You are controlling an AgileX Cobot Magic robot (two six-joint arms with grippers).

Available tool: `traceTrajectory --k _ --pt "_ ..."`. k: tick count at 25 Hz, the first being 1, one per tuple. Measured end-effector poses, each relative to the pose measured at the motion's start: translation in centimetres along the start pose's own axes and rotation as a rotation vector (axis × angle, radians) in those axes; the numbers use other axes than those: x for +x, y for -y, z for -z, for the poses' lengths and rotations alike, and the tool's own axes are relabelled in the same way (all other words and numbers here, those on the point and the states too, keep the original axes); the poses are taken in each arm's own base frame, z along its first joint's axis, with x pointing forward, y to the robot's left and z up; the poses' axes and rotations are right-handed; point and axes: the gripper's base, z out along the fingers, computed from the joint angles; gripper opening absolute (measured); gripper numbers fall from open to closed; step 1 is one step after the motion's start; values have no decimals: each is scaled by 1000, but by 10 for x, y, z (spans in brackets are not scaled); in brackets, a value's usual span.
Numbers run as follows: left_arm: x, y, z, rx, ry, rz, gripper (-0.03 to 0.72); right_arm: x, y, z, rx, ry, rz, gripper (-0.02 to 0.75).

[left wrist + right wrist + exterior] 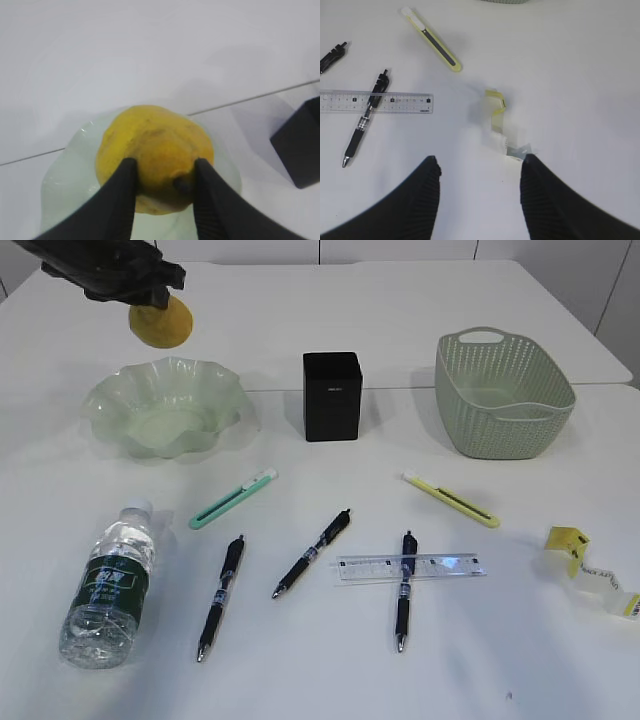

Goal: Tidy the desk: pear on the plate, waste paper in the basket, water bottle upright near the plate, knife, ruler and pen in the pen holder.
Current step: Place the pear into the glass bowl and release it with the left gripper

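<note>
- Nearest the front edge of the desk [300,680] lies the water bottle [108,585], on its side, white cap pointing away toward the plate [165,406], dark green label up.
- Just right of it, three black pens are spread on the white top: one [220,597] beside the bottle, one [313,552] slanted in the middle, and one [404,589] lying across the clear ruler [410,567].
- Two retractable knives rest a little further back: a mint green knife [233,498] below the plate, and a yellow knife [450,500] below the basket [503,393].
- At the right edge sits the waste paper [590,572], a curled strip of yellow and white, well apart from the basket.
- Behind the pens stands the black pen holder [331,396], upright, between the plate and the basket; I cannot see inside it.
- Up at the back left, the left gripper [150,302] holds the pear [161,324] in the air, above and just behind the plate's far rim.
- From the left wrist view, both black fingers [122,192] press on the pear's [152,150] sides with the dark stem between them, and the pale green plate [65,180] lies underneath.
- The right gripper [480,167] hangs over the waste paper [501,131] with its jaws spread fairly wide and nothing between them; the paper lies on the desk just ahead of the fingertips, with the yellow knife [432,40] and the ruler [376,101] further off.
</note>
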Motion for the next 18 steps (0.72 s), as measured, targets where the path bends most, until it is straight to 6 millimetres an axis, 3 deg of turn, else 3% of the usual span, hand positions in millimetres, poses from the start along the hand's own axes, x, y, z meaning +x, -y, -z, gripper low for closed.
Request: traceTrajectory --k 9,18 --pt "43 -11 -63 -16 -98 15 232 0 0 0 0 0 0 387" --pt "60 -13 -72 -24 -212 17 232 0 0 0 0 0 0 386"
